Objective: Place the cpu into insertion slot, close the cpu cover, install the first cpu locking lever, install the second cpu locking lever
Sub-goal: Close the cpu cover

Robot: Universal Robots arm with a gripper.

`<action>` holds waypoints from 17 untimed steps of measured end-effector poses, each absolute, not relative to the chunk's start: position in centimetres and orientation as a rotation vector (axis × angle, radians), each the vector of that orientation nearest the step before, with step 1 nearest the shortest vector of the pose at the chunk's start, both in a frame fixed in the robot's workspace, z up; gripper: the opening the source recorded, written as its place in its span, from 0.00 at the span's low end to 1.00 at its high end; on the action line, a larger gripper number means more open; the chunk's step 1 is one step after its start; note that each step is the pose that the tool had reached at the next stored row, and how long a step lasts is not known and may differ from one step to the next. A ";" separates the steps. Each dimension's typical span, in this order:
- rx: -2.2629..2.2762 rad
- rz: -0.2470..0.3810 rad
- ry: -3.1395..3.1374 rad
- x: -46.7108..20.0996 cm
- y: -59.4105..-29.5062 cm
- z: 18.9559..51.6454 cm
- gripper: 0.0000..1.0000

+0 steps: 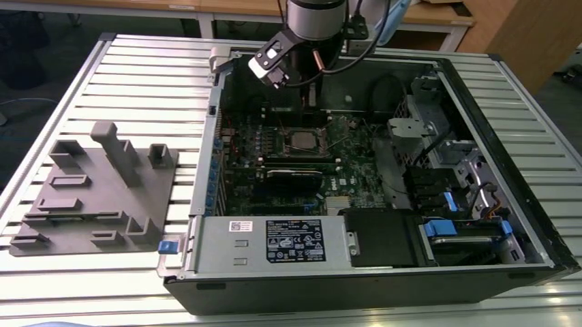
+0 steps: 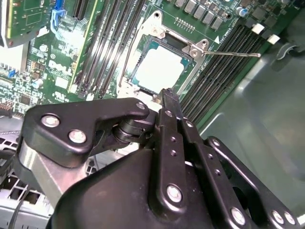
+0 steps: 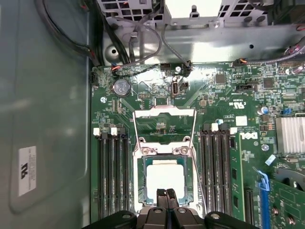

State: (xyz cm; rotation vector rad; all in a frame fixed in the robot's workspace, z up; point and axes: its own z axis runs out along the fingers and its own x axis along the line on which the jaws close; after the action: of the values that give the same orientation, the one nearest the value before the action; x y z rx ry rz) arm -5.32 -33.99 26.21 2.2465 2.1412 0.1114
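Observation:
The cpu [image 3: 164,177] lies flat in its socket on the green board, its pale metal top showing in both wrist views [image 2: 159,67] and as a small square in the exterior view [image 1: 303,139]. The cpu cover [image 3: 162,149] is raised open on its hinge, a silvery frame [image 2: 188,71] with the chip uncovered beside it. One thin lever rod [image 2: 233,54] juts out from the socket's corner over the memory slots. My gripper [image 3: 167,194] hangs just above the socket's edge [image 2: 169,95], fingers shut together with nothing between them. The exterior view shows the gripper [image 1: 309,109] inside the open case.
Memory slots [image 3: 214,167] flank the socket on both sides. A heatsink [image 3: 290,133] and blue connector [image 3: 261,191] sit beside them. The case wall [image 1: 473,116], drive cage [image 1: 414,129] and power supply [image 1: 272,242] ring the board. A grey fixture plate [image 1: 100,191] lies at the exterior view's left.

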 end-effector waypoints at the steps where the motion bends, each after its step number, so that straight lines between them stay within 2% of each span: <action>1: 2.246 0.111 2.141 -5.3 -34.0 26.3 0.11; 17: 2.247 0.111 2.141 -4.3 -34.0 26.3 0.11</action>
State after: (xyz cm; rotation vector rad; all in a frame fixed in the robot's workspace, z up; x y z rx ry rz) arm -4.29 -33.99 26.33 2.2466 2.1411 0.1114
